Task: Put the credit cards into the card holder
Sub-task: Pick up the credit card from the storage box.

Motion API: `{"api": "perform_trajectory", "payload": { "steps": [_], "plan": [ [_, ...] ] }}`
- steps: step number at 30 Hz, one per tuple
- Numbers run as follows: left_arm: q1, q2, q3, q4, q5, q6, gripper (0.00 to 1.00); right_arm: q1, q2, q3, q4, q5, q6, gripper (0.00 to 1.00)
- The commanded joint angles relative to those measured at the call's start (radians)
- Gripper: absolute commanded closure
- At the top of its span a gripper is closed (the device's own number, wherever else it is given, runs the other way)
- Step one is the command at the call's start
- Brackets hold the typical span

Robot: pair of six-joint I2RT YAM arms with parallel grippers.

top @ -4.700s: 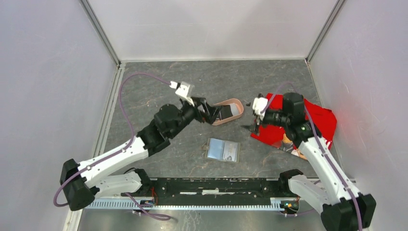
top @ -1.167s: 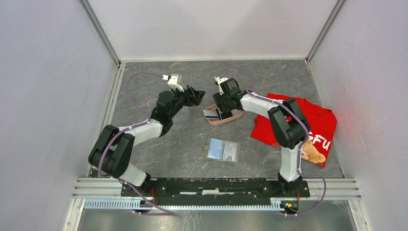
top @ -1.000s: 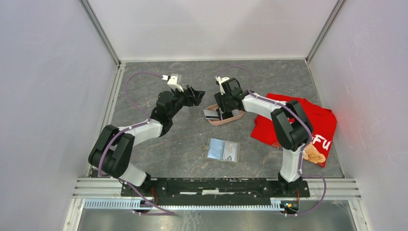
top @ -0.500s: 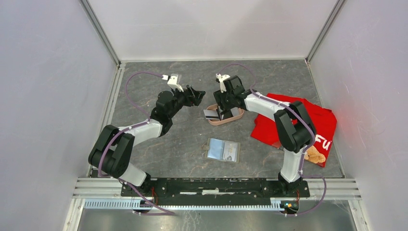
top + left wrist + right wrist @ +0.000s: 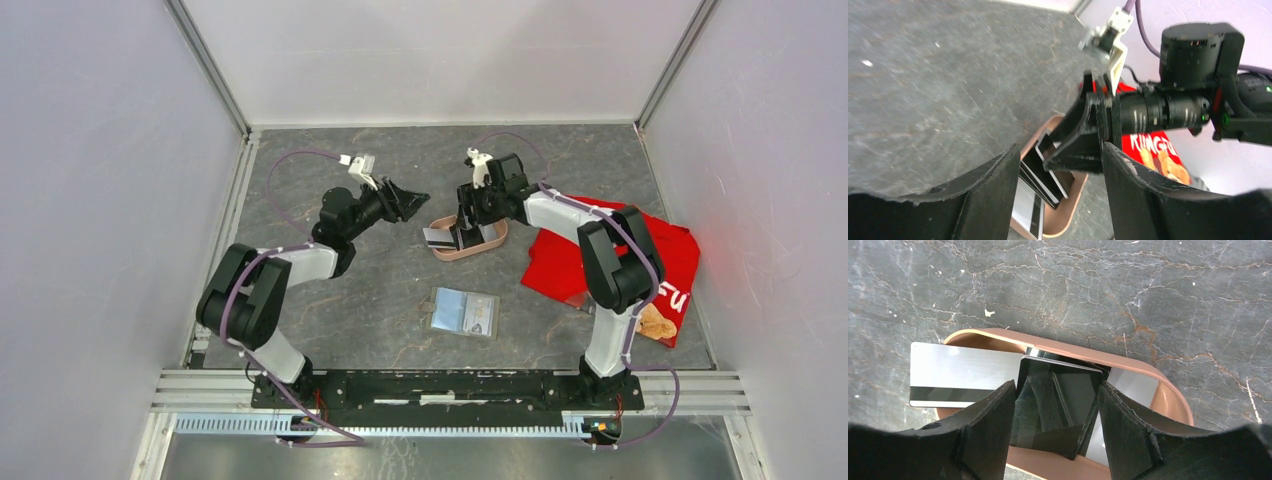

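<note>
In the last second the right tool [image 5: 1055,387] has leaned back over the pink tray [image 5: 1173,402] with its tips staying inside. The left tool [image 5: 413,195], open and empty, has narrowed slightly beside it. The right tool seems to clamp a dark card [image 5: 1058,400] by two edges, so the first pick-up looks begun. A silver card [image 5: 958,372] lies next to it. The card holder [image 5: 463,312] lies open on the table [image 5: 370,290], well apart, nearer the bases.

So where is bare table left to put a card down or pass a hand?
Free: the far table strip behind the tray; the patch between the left arm and the wallet; a narrower gap between wallet and shirt. Crowded: around the tray, where the right hand grips cards and the left hand hovers close.
</note>
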Motion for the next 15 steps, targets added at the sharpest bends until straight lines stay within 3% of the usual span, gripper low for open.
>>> {"api": "perform_trajectory", "payload": {
  "steps": [1, 4, 7, 15],
  "plan": [
    [0.007, 0.074, 0.042, 0.074, 0.203, -0.147, 0.33, -0.051, -0.052, -0.013, 0.079, -0.145, 0.040, 0.36],
    [-0.008, 0.100, 0.087, -0.008, 0.224, -0.143, 0.36, -0.080, -0.060, -0.036, 0.118, -0.197, 0.063, 0.36],
    [-0.023, 0.142, 0.142, -0.082, 0.247, -0.142, 0.52, -0.100, -0.055, -0.041, 0.135, -0.239, 0.091, 0.35],
    [-0.096, 0.249, 0.303, -0.323, 0.288, -0.075, 0.76, -0.140, -0.048, -0.064, 0.186, -0.344, 0.154, 0.36]
  ]
}}
